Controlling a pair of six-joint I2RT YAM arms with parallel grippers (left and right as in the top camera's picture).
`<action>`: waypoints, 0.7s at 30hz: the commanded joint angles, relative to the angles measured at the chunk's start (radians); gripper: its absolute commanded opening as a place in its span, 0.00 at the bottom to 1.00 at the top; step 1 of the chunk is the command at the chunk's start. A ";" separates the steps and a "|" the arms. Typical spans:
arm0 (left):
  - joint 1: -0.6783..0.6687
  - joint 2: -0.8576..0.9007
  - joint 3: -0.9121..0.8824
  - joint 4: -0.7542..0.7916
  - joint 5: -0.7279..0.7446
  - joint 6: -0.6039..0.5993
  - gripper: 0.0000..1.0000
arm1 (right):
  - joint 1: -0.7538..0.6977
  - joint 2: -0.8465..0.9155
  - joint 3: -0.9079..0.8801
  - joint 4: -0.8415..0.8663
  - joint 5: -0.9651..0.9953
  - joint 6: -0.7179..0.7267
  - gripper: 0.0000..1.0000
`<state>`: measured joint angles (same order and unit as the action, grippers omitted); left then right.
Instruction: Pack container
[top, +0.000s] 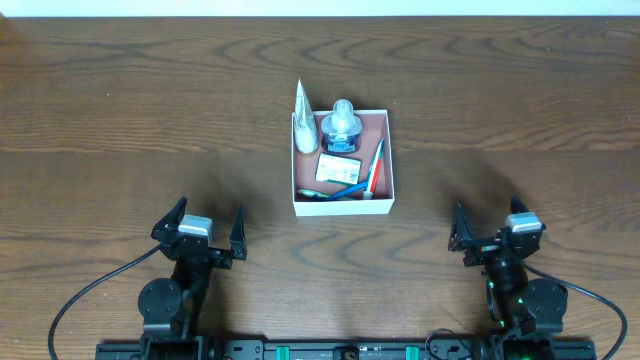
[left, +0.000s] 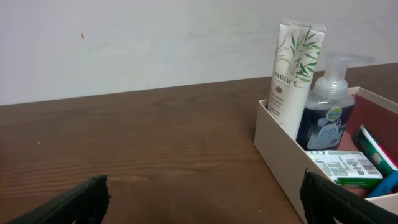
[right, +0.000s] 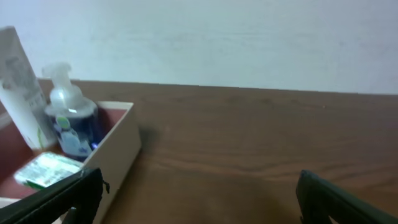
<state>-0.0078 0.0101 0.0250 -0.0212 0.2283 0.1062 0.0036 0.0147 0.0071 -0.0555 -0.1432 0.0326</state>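
Container (top: 345, 207) sits mid-tabletop (top: 120, 120). Inside it: upright tube (top: 303, 125), pump bottle (top: 341, 128), small carton (top: 338, 168), toothbrushes (top: 372, 172). I see left claw (left: 202, 186) and right claw (right: 199, 180) spread wide, gripping nothing, well apart from it.

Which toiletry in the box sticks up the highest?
The white Pantene tube, upright in a corner of the container; it tops the blue pump bottle, and the green-and-white packet lies flat.
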 joint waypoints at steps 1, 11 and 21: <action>-0.003 -0.006 -0.021 -0.030 -0.001 0.009 0.98 | -0.009 -0.010 -0.002 -0.004 -0.004 -0.130 0.99; -0.003 -0.006 -0.021 -0.030 -0.001 0.009 0.98 | -0.009 -0.010 -0.002 -0.012 0.032 -0.153 0.99; -0.003 -0.006 -0.021 -0.030 -0.001 0.009 0.98 | -0.010 -0.010 -0.002 -0.012 0.034 -0.153 0.99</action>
<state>-0.0078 0.0101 0.0250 -0.0212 0.2283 0.1059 0.0036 0.0147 0.0071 -0.0605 -0.1181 -0.1066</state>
